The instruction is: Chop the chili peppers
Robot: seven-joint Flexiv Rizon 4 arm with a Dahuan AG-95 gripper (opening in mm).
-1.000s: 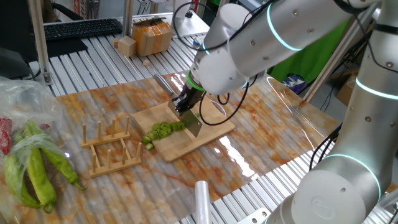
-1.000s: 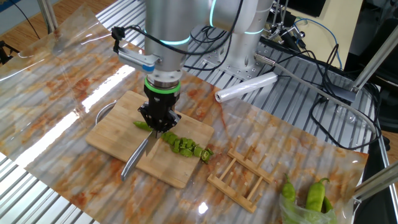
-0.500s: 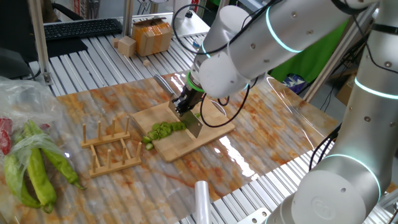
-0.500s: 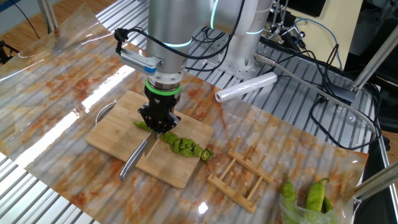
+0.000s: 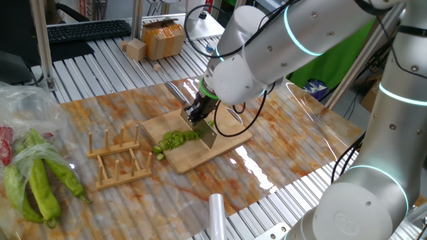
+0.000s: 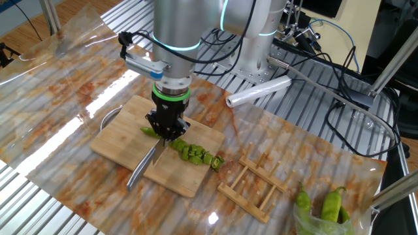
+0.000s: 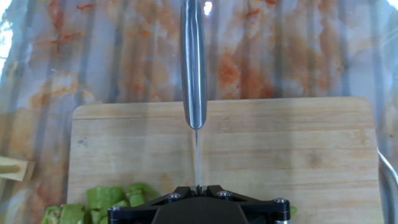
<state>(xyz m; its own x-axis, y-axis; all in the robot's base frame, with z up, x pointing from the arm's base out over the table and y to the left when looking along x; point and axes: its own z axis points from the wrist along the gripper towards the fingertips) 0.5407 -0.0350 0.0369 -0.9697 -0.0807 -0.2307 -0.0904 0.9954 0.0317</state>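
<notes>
The chili peppers show as a row of small bright-green chunks (image 5: 175,140) on the wooden cutting board (image 5: 193,159). In the other fixed view the chunks (image 6: 193,154) lie right of the blade, and a short uncut green end (image 6: 149,131) lies left of it. My gripper (image 6: 166,132) is shut on the spine of a knife (image 6: 149,162), with the blade edge down on the board (image 6: 117,138). In the hand view the knife's steel handle (image 7: 193,62) points away from my gripper (image 7: 198,186), and chili chunks (image 7: 102,199) sit at the lower left.
A wooden rack (image 5: 119,158) stands left of the board. Large long green peppers (image 5: 37,180) lie in a plastic bag at the table's left. A roll of plastic wrap (image 6: 258,91) lies near the arm's base. A cardboard box (image 5: 163,39) stands at the back.
</notes>
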